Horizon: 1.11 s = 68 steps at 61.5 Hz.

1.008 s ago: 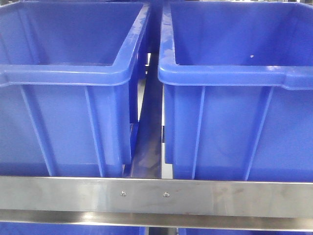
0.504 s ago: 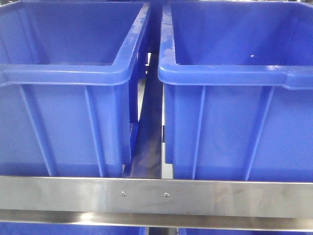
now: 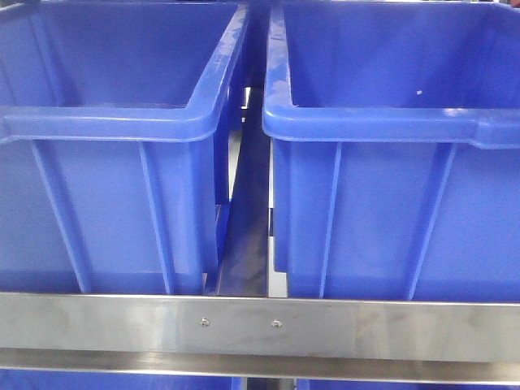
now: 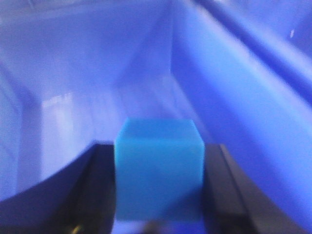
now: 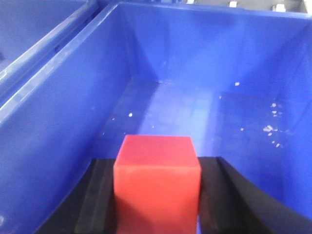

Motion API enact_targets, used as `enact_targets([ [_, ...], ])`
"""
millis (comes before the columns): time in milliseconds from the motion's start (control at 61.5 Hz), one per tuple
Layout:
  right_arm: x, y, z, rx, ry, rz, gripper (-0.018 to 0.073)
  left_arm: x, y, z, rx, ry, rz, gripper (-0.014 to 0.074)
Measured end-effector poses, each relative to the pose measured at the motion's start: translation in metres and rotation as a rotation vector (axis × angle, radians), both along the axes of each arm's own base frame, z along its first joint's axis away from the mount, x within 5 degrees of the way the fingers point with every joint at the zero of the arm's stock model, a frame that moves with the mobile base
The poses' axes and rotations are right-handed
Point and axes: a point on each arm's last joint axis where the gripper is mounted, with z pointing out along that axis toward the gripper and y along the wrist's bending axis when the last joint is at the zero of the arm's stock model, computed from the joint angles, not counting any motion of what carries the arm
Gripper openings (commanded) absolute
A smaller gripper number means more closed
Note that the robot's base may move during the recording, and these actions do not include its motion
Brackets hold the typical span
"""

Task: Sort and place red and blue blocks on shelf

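Blue bins fill the front view: the left bin (image 3: 122,122) and right bin (image 3: 390,122) sit side by side behind the shelf rail (image 3: 260,325), no arms visible. Left wrist: the left gripper (image 4: 158,195) clamps the light blue block (image 4: 158,168) over a bin's bare floor. Right wrist: the right gripper (image 5: 157,204) grips the red block (image 5: 157,180), likely poised for release above a speckled bin floor.

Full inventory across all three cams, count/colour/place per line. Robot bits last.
bins: 2, dark blue, side by side on the shelf; left bin, right bin
shelf: 1, steel, front rail with two screws below the bins
blue block: 1, light blue, between left end effector fingers, inside a bin
red block: 1, red, between right end effector fingers, above a bin floor
left end effector: black, shut on blue block
right end effector: black, shut on red block
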Motion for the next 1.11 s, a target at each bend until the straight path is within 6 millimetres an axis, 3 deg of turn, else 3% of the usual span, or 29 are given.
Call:
enact_targets([
  [309,0.000,0.000,0.000,-0.001,-0.003,0.000,0.0552,0.000,0.000,0.000,0.000,0.000,0.000,0.0606],
  [406,0.000,0.000,0.000,-0.001,-0.003,0.000,0.0545,0.000,0.000,0.000,0.000,0.000,0.000,0.0570],
  [520,-0.002,-0.001,0.003,0.002,-0.016,0.000,0.0457,-0.001,0.000,0.001,-0.006,-0.002,0.002,0.0454],
  [731,-0.022,-0.005,0.021,-0.001,-0.118,0.004,0.0110,-0.014,0.006,0.017,-0.030,-0.063,0.004,0.0109],
  [780,-0.027,-0.007,0.026,0.001,-0.144,0.004,0.0038,-0.016,0.009,0.020,-0.033,-0.073,0.011,0.0137],
  [943,-0.039,-0.011,0.035,0.007,-0.190,-0.004,0.0057,-0.024,0.024,0.027,-0.074,-0.059,0.076,0.0127],
  [1105,-0.051,-0.024,0.031,-0.018,-0.110,-0.067,0.0056,-0.039,0.047,0.036,-0.140,-0.093,0.171,0.0127],
])
